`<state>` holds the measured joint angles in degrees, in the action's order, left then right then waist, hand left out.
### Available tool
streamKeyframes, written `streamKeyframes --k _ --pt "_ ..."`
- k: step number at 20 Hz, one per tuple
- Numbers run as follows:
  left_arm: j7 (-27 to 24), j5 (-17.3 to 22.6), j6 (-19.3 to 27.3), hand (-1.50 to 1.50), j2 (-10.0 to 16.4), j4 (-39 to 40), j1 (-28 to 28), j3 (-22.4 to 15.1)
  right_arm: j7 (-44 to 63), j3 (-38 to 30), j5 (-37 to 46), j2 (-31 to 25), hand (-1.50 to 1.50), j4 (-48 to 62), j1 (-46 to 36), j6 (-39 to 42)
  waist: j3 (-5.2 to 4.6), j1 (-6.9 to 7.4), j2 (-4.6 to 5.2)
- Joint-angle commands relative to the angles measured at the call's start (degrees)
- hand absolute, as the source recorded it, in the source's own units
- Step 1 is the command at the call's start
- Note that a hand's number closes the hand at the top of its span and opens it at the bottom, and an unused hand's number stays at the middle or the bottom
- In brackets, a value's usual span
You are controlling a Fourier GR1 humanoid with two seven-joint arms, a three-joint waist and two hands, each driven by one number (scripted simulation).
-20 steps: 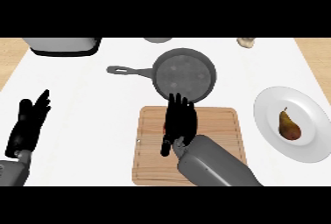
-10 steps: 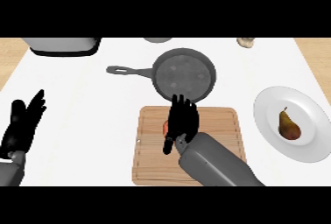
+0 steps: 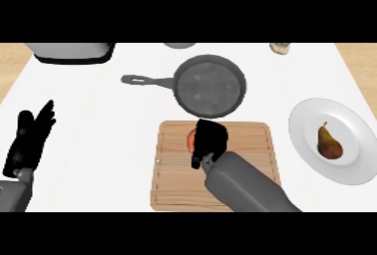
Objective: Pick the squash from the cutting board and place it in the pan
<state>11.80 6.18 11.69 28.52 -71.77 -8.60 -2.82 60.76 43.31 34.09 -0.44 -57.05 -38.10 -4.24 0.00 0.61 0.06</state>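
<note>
Head view (only view).

Right robot hand [image 3: 210, 140] is over the cutting board [image 3: 247, 149], palm down, with its fingers curled round the squash [image 3: 192, 140]. It is grasping the squash, and only an orange sliver shows at the hand's left edge. I cannot tell whether it is lifted yet.

The forearm comes in from the lower edge, angled up-left, which suits a top grasp. The pan [image 3: 210, 87] lies just beyond the fingertips, so the carry is short.

Left robot hand [image 3: 29, 142] is well off to the left over the bench [image 3: 110, 129]. It is released, fingers up, resting.

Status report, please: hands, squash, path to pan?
Right robot hand curled on squash, on board. Left robot hand open, at left. Nothing between board and pan.
</note>
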Motion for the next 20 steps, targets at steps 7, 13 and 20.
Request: streamKeyframes --k 7,13,20 --pt "0.92 -2.87 -0.46 0.00 -3.08 -1.24 0.87 1.18 4.16 2.30 3.73 0.42 1.50 3.78 -4.02 -1.28 0.01 0.16 0.00" --pt "2.06 -1.98 -0.52 0.00 0.18 -2.21 3.31 2.85 22.07 -3.73 6.86 0.41 1.50 1.31 6.88 -10.62 -0.10 -3.46 -1.67" --pt "1.49 -1.41 0.06 0.00 -0.85 -1.32 4.97 3.55 24.36 -7.21 15.85 0.41 1.50 -3.07 11.80 -17.27 -0.37 -5.03 -2.35"
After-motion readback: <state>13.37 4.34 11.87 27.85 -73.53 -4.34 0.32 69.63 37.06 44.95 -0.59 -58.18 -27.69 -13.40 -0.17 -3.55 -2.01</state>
